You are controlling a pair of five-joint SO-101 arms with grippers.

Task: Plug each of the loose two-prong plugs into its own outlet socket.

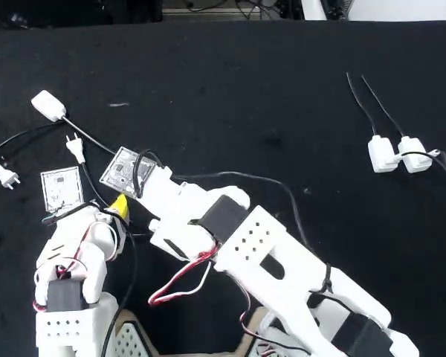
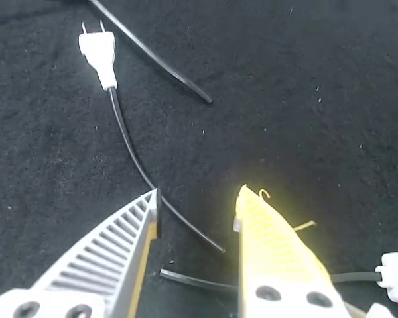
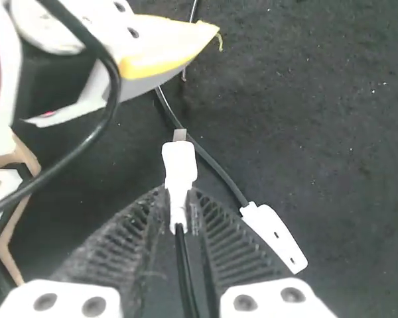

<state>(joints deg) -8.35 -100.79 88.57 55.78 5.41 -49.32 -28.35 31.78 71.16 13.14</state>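
My right gripper [image 3: 179, 195] is shut on a white two-prong plug [image 3: 179, 165], prongs pointing away, its black cable running back between the fingers. A white outlet socket [image 3: 273, 236] on a black cable lies on the cloth right beside it. My left gripper [image 2: 199, 199] hangs open just above the cloth over a black cable, its yellow finger [image 3: 166, 36] close in front of the held plug. A loose white plug [image 2: 98, 50] lies farther ahead, the same plug [image 1: 75, 147] in the high view. Another plug [image 1: 5, 176] lies at the far left.
A white socket block [image 1: 48, 105] lies at the back left on its cable. Two white pieces [image 1: 394, 153] with thin black wires sit together at the right. Black cables cross the black cloth around both grippers. The right arm [image 1: 230, 223] reaches diagonally over the left arm's side.
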